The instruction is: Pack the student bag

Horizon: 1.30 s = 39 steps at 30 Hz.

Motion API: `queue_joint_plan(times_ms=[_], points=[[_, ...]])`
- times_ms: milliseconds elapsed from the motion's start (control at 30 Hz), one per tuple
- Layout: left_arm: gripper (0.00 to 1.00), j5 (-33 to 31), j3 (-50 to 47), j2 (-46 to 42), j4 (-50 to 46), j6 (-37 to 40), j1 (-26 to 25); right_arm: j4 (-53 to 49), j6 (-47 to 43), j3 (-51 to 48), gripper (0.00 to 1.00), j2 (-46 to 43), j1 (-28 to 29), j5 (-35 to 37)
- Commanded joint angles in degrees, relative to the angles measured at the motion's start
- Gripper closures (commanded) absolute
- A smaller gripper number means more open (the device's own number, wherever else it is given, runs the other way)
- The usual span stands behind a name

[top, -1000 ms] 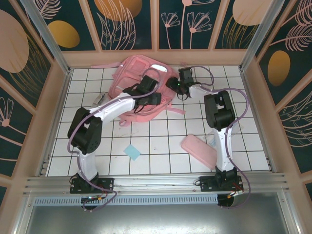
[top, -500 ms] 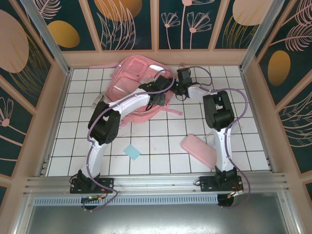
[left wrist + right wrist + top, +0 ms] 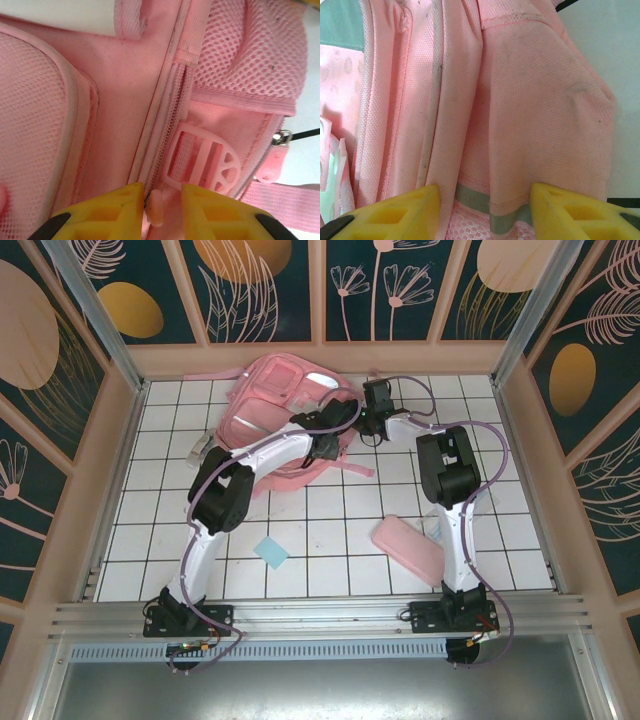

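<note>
Left gripper [image 3: 162,191]: jaws narrow around a small pink zip tab [image 3: 155,210]; whether it is pinched I cannot tell. Right gripper [image 3: 485,192]: jaws half apart astride a fabric fold [image 3: 520,115] (hold uncertain). Student bag [image 3: 265,400] lies at the table's [image 3: 330,540] 12 o'clock. Risk: the tab slips sideways, or the unanchored bag drags with my pull.
</note>
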Motion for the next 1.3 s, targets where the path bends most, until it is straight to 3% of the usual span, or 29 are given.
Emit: queue_joint_plan(times_ms=[0, 67, 100, 133, 300, 400, 533, 633, 800, 900, 967, 1100, 1267], points=[[0.75, -3.2, 1.5, 2.2, -1.1, 1.0, -0.2, -3.0, 0.1, -0.3, 0.49, -1.1, 0.9, -1.7], [0.77, -4.6, 1.7, 2.8, -0.9, 1.6, -0.2, -3.0, 0.1, -0.5, 0.49, -1.1, 0.9, -1.6], [0.85, -5.1, 1.8, 3.3, -0.8, 1.7, -0.2, -3.0, 0.1, -0.7, 0.49, -1.1, 0.8, -1.6], [0.99, -5.7, 1.7, 3.4, -0.8, 1.7, -0.2, -3.0, 0.2, -0.8, 0.49, -1.0, 0.9, -1.4], [1.0, -4.8, -4.0, -1.3, 2.1, 0.7, -0.2, -3.4, 0.8, -0.5, 0.49, 0.0, 0.7, 0.0], [1.0, -3.2, -13.4, -8.0, 6.6, -1.9, -0.2, -3.7, 2.3, -0.6, 0.51, 0.5, 0.5, 3.1], [1.0, -2.5, -27.6, -16.9, 11.4, -7.7, -0.2, -0.7, 6.7, -3.5, 0.63, 0.1, -0.6, 5.0], [1.0, -2.9, -36.3, -22.4, 13.9, -11.1, -0.2, 1.3, 9.3, -5.5, 0.65, -0.4, -1.4, 5.8], [1.0, -9.0, -42.1, -27.3, 12.1, -11.6, 0.6, 0.6, 8.7, -5.8, 0.65, -0.7, -2.1, 7.7], [1.0, -9.6, -44.4, -29.9, 11.9, -11.4, 2.6, 1.2, 8.1, -6.5, 0.64, -1.2, -2.6, 6.7], [1.0, -7.2, -43.8, -31.0, 12.4, -9.8, 3.1, 0.8, 6.8, -6.1, 0.63, -1.9, -2.6, 4.4], [1.0, 6.1, -39.1, -30.7, 15.8, -6.4, 2.8, 0.5, 3.9, -8.1, 0.54, -7.4, -2.0, -0.4], [1.0, 13.6, -30.6, -29.9, 17.5, -6.3, 1.9, -0.3, 1.3, -15.1, 0.48, -17.6, -1.7, -6.4]])
